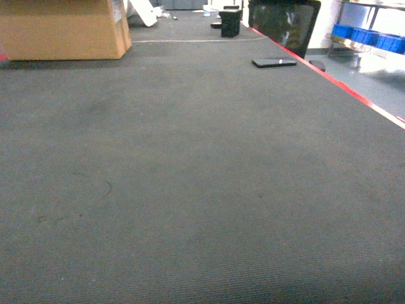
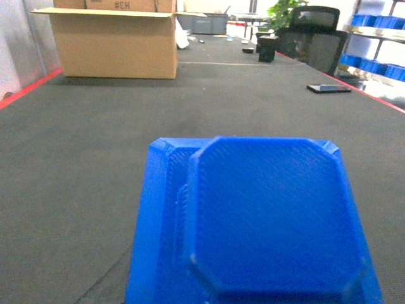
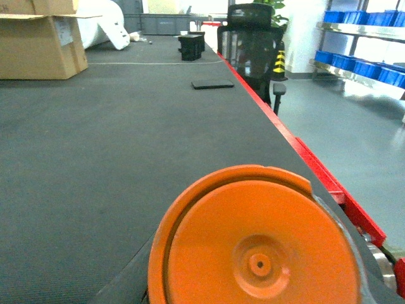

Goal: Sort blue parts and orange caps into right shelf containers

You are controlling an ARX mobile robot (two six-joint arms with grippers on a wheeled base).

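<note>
A blue part (image 2: 266,215), flat with cut corners and a raised middle, fills the lower half of the left wrist view. It sits close under the camera above the dark mat, with my left gripper (image 2: 253,259) shut on it and the fingers hidden behind it. An orange cap (image 3: 253,247), round with a small centre hole, fills the bottom of the right wrist view. My right gripper (image 3: 253,272) is shut on it near the table's right edge. Blue containers (image 1: 370,35) line a metal shelf at the far right. Neither gripper shows in the head view.
A cardboard box (image 1: 63,28) stands at the far left of the dark mat. Farther back are a small black box (image 1: 230,22), a black phone (image 1: 274,62) and a black office chair (image 1: 285,25). A red strip (image 1: 354,95) marks the table's right edge.
</note>
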